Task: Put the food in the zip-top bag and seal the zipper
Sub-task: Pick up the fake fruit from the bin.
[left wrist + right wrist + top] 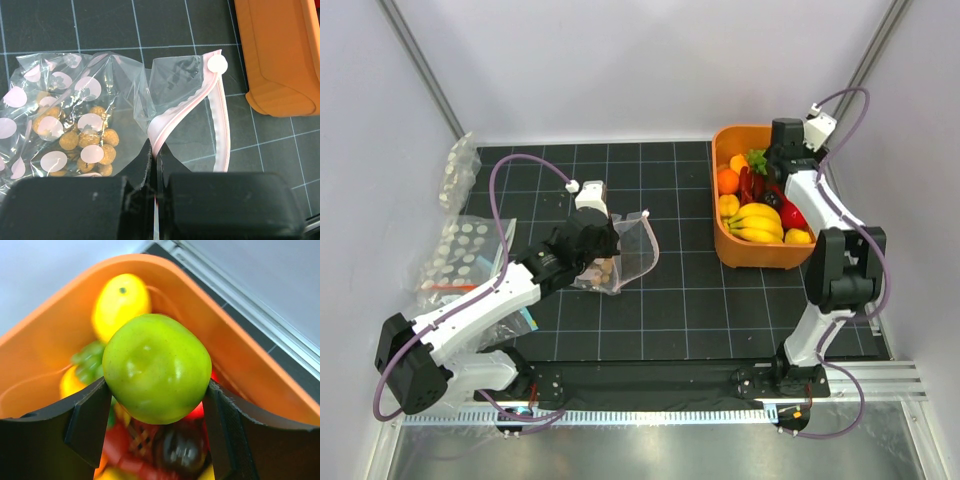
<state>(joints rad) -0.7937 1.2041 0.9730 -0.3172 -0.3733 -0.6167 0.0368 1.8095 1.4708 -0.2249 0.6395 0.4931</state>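
Two grippers are busy. The left gripper [152,165] is pinched together on the thin pale pink zipper strip [185,102] of the clear dotted plastic bag [75,95], which lies just ahead of it and holds a brown nut-like cluster [95,142]. The right gripper [157,405] clamps a glossy green toy apple [156,367] over the orange plastic tub [45,340].

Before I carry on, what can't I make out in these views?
- Top view: right tool and green apple hidden beneath the right wrist.
- Top view: left tool and its hold on the zipper hidden by the left arm.
- Left wrist view: zip-top bag cut off at left edge.
- Right wrist view: other food under the apple blurred.
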